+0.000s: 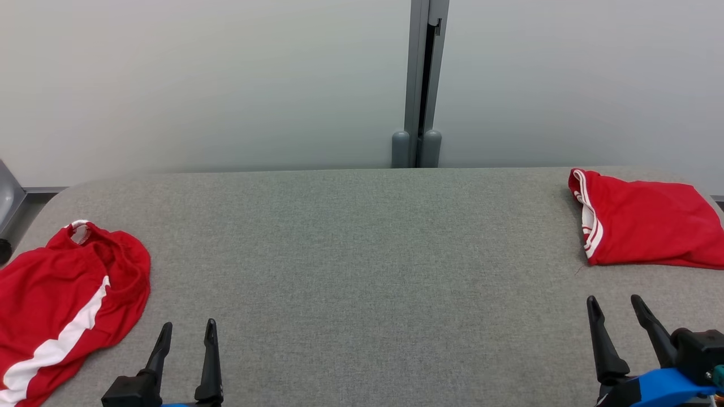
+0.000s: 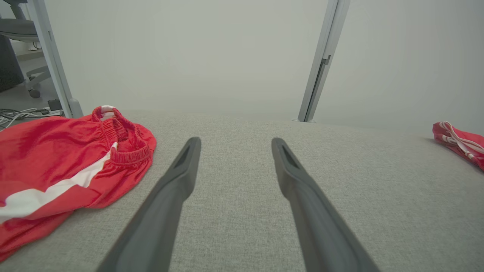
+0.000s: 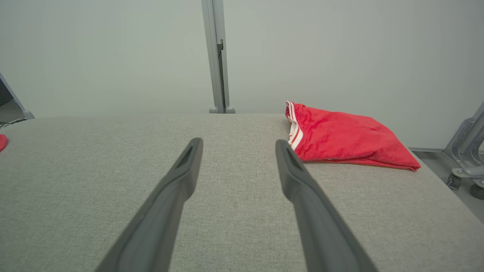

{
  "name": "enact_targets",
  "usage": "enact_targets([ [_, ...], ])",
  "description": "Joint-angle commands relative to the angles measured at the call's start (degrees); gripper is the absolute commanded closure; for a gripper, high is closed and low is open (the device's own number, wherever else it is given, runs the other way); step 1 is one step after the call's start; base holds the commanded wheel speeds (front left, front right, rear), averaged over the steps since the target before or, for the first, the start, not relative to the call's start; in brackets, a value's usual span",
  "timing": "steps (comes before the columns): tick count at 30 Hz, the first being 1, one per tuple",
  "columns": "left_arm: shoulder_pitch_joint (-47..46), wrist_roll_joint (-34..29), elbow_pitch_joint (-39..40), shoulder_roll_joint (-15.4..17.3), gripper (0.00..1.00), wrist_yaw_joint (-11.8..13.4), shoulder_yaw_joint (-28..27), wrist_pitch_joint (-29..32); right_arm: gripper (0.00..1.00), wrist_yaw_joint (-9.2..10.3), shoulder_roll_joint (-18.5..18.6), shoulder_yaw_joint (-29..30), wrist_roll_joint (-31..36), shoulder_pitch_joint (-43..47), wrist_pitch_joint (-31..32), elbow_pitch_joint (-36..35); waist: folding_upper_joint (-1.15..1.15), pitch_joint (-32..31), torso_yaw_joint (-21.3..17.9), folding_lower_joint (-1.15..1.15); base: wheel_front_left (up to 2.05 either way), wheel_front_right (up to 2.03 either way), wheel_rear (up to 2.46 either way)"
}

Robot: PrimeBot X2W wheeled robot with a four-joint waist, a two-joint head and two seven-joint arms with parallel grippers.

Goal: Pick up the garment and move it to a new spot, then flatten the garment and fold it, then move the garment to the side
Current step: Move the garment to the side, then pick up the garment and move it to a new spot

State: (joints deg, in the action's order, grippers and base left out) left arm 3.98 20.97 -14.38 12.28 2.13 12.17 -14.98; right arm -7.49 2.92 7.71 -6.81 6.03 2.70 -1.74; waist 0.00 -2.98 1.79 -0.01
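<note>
A crumpled red garment [image 1: 62, 299] with a white side stripe and an elastic waistband lies at the left edge of the grey table [image 1: 362, 254]; the left wrist view shows the garment [image 2: 56, 166] to the left of my fingers. A second red garment [image 1: 645, 226] with white trim lies folded at the far right, seen again as the folded garment [image 3: 340, 136] in the right wrist view. My left gripper [image 1: 188, 330] is open over the front left of the table, just right of the crumpled garment. Open and empty too, my right gripper [image 1: 613, 302] hovers in front of the folded one.
A grey post [image 1: 421, 85] stands behind the table against a pale wall. A chair and cables [image 2: 22, 109] sit on the floor beyond the table's left end. A metal frame with casters [image 3: 465, 162] is off the right end.
</note>
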Motion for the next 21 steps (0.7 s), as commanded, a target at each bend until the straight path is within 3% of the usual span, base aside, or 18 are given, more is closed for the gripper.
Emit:
enact_targets([
  [1,0.38,-0.31,0.26,0.08,0.00,-0.04,0.17,-0.17,0.00,-0.01,-0.02,-0.07,-0.60,0.79,-0.25,-0.13,0.00,0.02,0.04,0.01,0.00,0.00,0.00],
  [10,0.48,-0.65,0.96,0.08,0.00,-0.12,-0.41,-0.23,0.00,-0.01,-0.02,0.11,-1.00,1.12,-0.73,1.13,0.00,-0.18,0.14,0.01,0.00,0.00,0.00],
  [21,-0.19,-1.22,1.32,0.46,0.00,-0.18,-0.39,-0.23,0.00,-0.01,-0.02,-0.25,-1.87,1.50,-1.34,2.01,0.00,-0.24,3.53,0.01,0.00,0.00,0.00],
])
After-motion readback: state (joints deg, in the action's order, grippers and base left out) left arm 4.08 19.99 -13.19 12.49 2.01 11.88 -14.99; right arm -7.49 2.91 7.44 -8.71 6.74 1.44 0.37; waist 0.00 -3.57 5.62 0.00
